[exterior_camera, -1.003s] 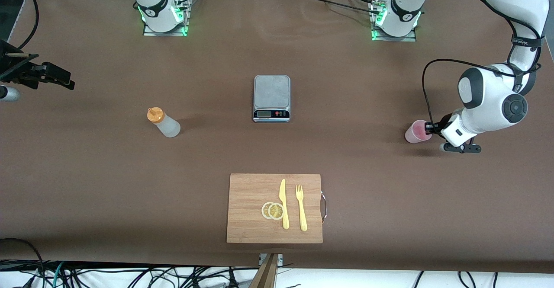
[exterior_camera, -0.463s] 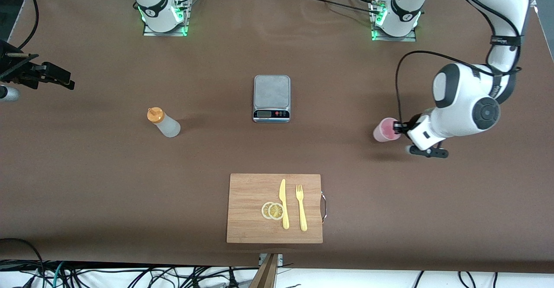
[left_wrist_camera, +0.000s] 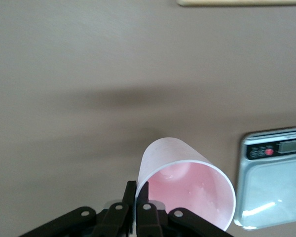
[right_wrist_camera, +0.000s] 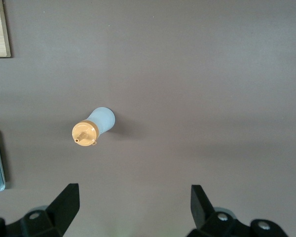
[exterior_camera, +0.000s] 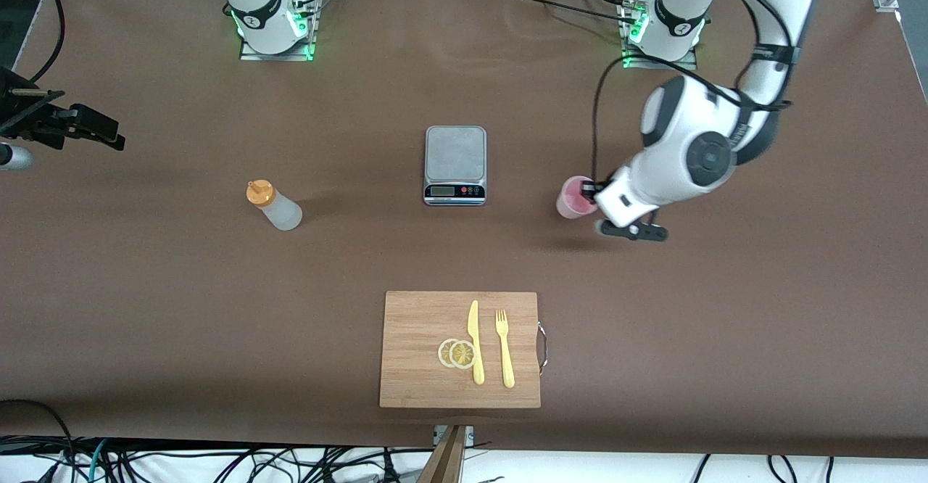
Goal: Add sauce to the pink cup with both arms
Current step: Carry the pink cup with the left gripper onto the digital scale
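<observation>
The left gripper (exterior_camera: 593, 194) hangs over the brown worktop (exterior_camera: 652, 323), and its fingers (left_wrist_camera: 139, 197) are pinched tight on the rim of the pink cup (exterior_camera: 575, 198), one finger inside the wall and one outside. The cup is carried clear of the surface, its mouth tipped toward the wrist camera, and it looks empty inside. Just past the held cup, toward the right arm's end of the worktop, sits the small kitchen scale (exterior_camera: 455, 164) with its display and buttons facing the front camera. The right gripper (right_wrist_camera: 133, 202) waits high at its own end of the worktop, fingers (right_wrist_camera: 66, 202) spread wide with nothing between them. Toward the middle of the worktop from those open fingers stands the sauce (exterior_camera: 274, 207), a whitish squeeze bottle with an orange nozzle cap, upright on the worktop and well apart from the cup in the left fingers, with the scale between the two. Nearer to the front camera than the scale lies a wooden cutting board (exterior_camera: 413, 367), and on it rest two lemon slices (exterior_camera: 457, 353), a yellow knife (exterior_camera: 475, 341) and a yellow fork (exterior_camera: 504, 349) side by side.
</observation>
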`<state>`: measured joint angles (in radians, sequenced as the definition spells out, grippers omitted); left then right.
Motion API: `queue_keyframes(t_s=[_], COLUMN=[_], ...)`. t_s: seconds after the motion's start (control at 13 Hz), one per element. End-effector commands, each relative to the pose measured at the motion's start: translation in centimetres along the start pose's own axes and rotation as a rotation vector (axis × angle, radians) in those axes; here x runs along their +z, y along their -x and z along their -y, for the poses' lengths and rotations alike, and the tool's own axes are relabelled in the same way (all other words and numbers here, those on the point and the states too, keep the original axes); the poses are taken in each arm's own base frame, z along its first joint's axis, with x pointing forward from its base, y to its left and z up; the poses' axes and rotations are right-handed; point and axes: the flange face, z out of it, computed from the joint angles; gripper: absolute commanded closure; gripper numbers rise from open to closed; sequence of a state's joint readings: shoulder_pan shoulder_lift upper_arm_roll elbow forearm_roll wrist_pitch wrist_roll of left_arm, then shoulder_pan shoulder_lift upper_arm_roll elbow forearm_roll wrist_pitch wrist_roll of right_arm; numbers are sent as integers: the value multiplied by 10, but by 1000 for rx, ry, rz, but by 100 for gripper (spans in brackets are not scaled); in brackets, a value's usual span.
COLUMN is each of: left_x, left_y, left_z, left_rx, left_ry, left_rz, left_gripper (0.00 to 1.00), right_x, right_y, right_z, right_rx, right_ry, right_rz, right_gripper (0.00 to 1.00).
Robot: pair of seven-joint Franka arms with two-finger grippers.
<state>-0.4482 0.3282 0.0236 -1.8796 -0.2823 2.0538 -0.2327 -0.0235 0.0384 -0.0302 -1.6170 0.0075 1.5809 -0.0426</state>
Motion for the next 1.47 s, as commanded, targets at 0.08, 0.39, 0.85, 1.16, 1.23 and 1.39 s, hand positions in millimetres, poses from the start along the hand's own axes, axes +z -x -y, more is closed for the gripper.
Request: queue_keyframes(t_s=[0.08, 0.39, 0.85, 1.16, 1.23, 1.39], left_x=[6, 30, 66, 89, 97, 109], left_y=[33, 60, 90, 101, 104, 105], left_z=[-77, -130, -177, -191, -195, -198], left_rx=[-76, -152, -223, -237, -234, -262], left_ry=[12, 19, 7, -6, -8, -8], left_rz=[9, 8, -15, -18, -20, -33], left_gripper=[100, 100, 100, 100, 100, 100], right_x=[-5, -5, -5, -5, -5, -5], right_y=[1, 1, 1, 1, 1, 1], right_z=[-1, -1, -1, -1, -1, -1], right_rx=[0, 0, 0, 0, 0, 1], right_ry=[6, 6, 6, 6, 6, 6], right_rz=[4, 4, 6, 6, 6, 6], right_gripper=[0, 0, 0, 0, 0, 0])
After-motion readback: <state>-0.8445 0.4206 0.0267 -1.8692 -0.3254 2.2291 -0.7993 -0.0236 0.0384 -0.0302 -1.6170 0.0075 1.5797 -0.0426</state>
